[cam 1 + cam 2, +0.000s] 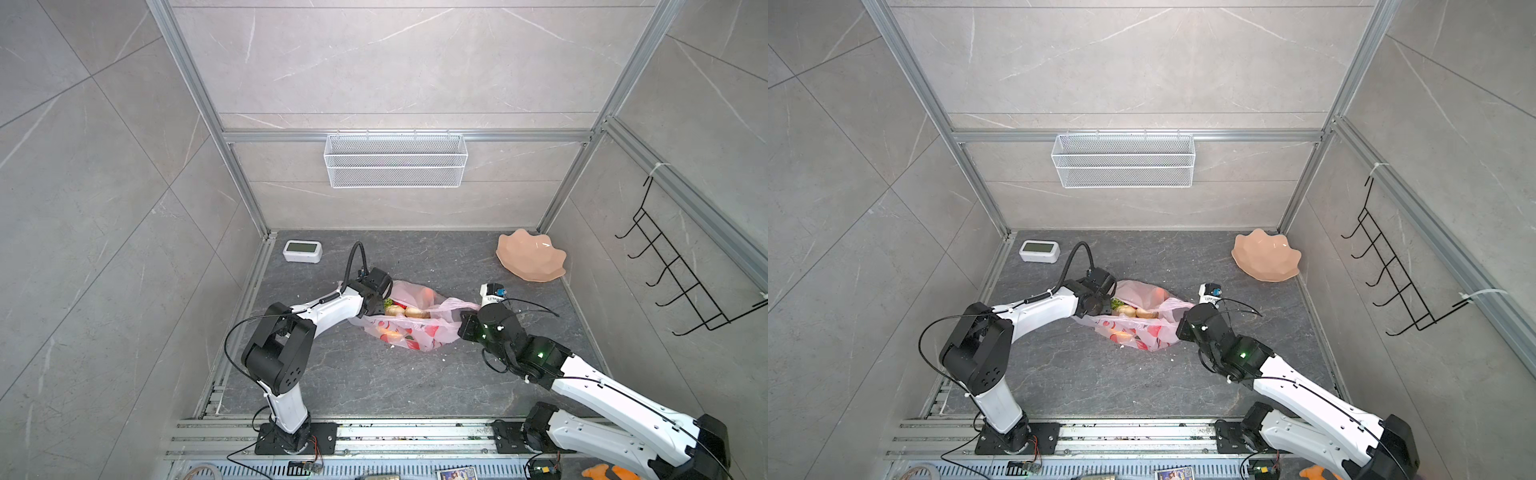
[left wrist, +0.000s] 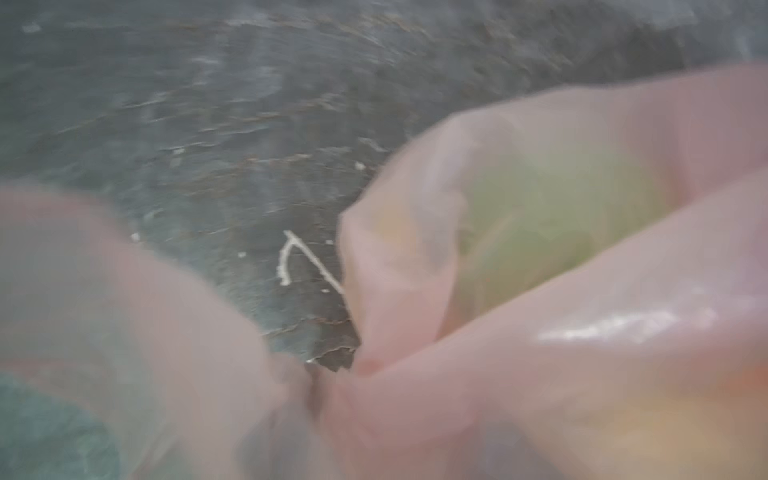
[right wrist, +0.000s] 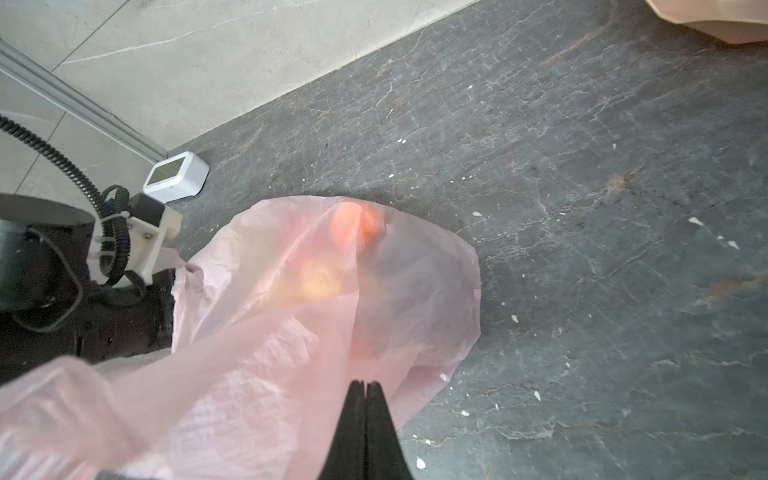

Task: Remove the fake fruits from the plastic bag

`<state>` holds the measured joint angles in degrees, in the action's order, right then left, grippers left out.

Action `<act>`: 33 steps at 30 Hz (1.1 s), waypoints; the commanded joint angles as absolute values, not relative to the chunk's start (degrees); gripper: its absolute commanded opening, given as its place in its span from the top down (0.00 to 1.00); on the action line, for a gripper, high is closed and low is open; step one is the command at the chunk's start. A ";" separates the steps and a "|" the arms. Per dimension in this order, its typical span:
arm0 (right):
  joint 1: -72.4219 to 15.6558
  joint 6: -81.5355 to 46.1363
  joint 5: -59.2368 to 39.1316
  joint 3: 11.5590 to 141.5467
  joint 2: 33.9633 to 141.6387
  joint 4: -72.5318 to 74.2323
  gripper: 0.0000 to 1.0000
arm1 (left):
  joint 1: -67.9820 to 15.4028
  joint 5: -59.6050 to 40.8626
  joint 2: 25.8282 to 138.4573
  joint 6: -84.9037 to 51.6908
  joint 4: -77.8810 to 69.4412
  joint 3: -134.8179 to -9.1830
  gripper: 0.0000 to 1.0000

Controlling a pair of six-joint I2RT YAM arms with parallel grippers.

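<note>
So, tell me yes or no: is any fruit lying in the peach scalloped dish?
No, in both top views the dish holds nothing; the fruits sit inside the plastic bag.

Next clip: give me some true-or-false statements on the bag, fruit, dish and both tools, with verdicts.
1. All visible fake fruits lie inside the plastic bag. True.
2. The peach dish holds an orange. False: it is empty.
3. The right tool is wide open. False: it is shut, pinching the bag's film.
4. The left tool is at the bag's mouth. True.
5. The white clock stands beside the dish. False: they sit in opposite far corners.
</note>
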<state>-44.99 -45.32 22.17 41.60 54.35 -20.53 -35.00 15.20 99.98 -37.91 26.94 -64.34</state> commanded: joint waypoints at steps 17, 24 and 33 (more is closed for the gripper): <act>-23.73 -50.80 0.47 41.49 67.05 -19.19 1.00 | -26.62 -0.86 68.67 -36.60 0.06 -42.74 1.00; -27.37 -44.79 4.06 43.84 64.28 -22.67 0.86 | -29.71 -2.49 72.14 -30.88 3.66 -48.04 1.00; -38.42 -36.60 21.97 57.25 61.20 -44.02 0.25 | -35.06 8.39 74.88 -26.71 11.13 -53.37 1.00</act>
